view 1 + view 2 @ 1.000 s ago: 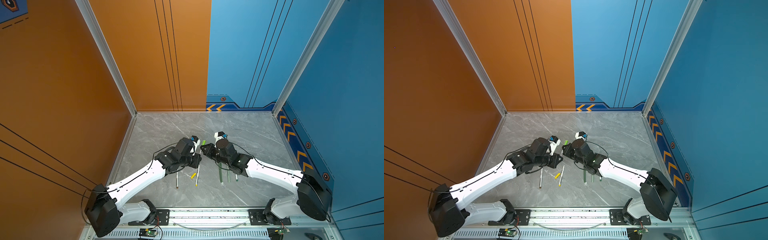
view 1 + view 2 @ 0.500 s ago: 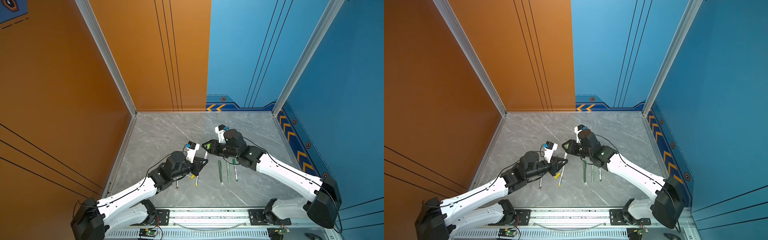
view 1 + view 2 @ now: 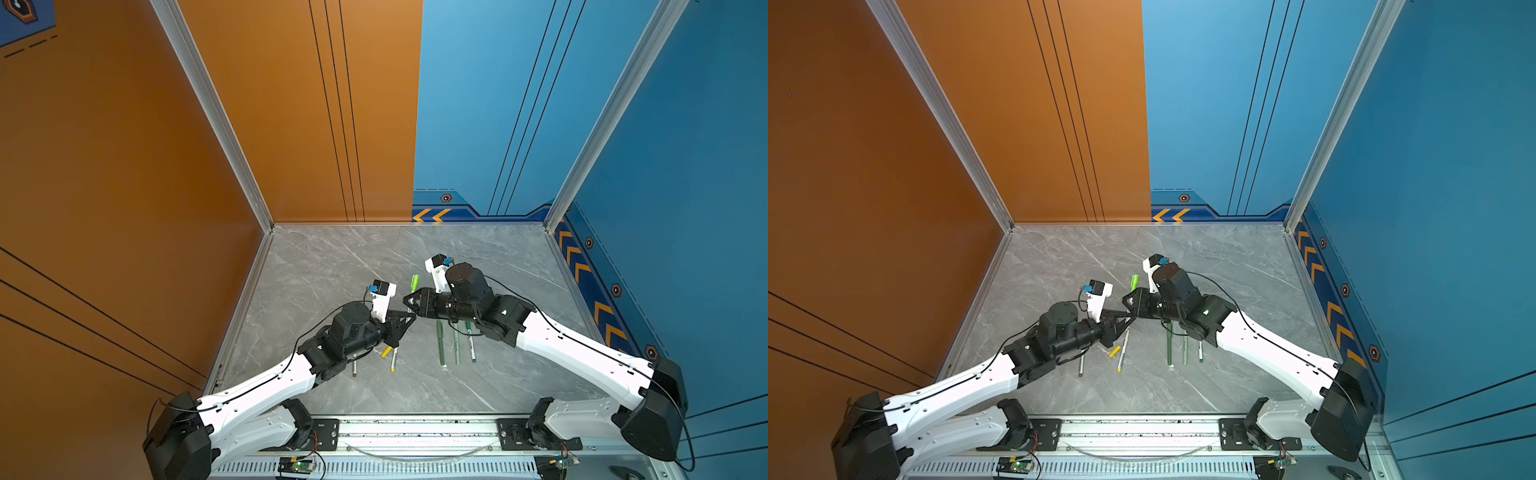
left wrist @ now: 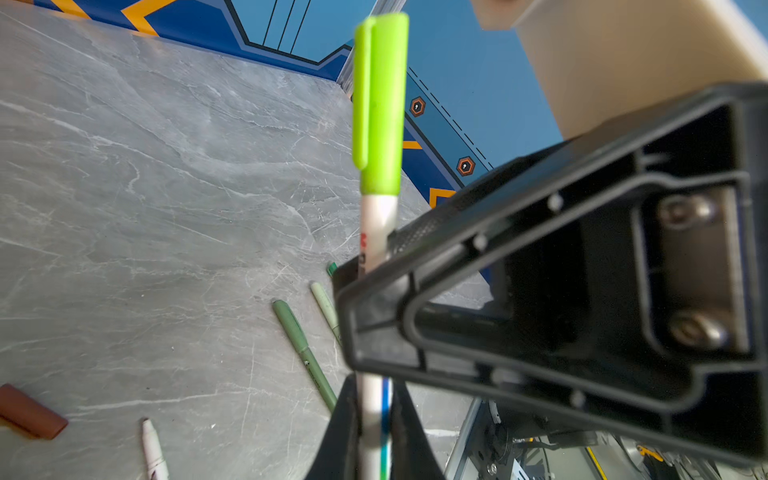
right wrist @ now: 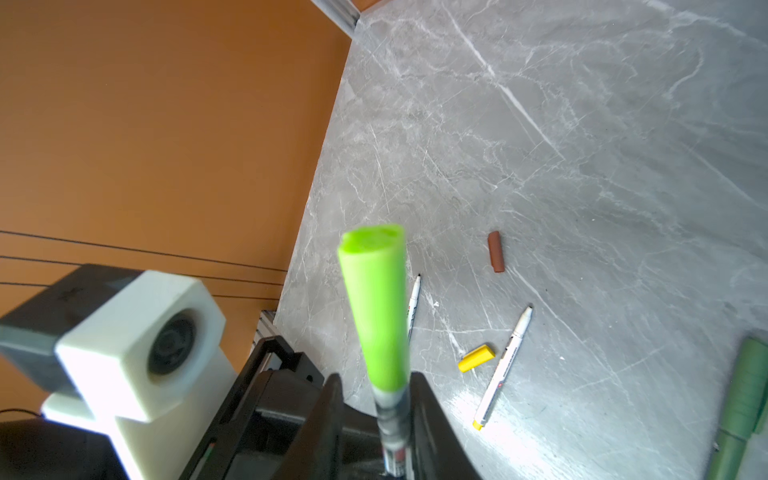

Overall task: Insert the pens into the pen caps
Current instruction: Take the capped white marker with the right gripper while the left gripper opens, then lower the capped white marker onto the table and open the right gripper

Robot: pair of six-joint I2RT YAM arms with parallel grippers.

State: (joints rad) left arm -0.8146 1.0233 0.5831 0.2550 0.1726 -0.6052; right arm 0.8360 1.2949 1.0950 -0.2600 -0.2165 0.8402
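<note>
1. Lime pen (image 4: 376, 226), white-barrelled, wears its lime cap (image 4: 380, 104) and is held above the surface (image 3: 332, 266) at mid-scene, with the cap end pointing far.
2. Both arms stretch inward from their near bases with their forearms low, so the left pincer (image 3: 411, 318) and the right pincer (image 3: 405, 299) meet almost tip to tip.
3. The left pincer is clenched on the white barrel, and the pen runs straight out between its black fingers.
4. The right pincer's fingers flank the barrel just below the cap. I cannot tell whether they press on it.
5. The cap is a glossy plastic cylinder with a clip down one side. The barrel is smooth and printed, and the surface is grey marble-patterned with pale veins.
6. Near-left of the pincers lie a yellow cap (image 3: 386, 352), a yellow-ended pen (image 3: 393, 359) just beside it, and a brown-ended pen (image 3: 1081, 365) partly under the left arm. A brown cap (image 5: 496, 251) lies near them.
7. To the right, an olive pen (image 3: 439, 343), a sage pen (image 3: 457, 345) and a green-ended pen (image 3: 470, 345) lie side by side, with their far ends under the right arm.
</note>
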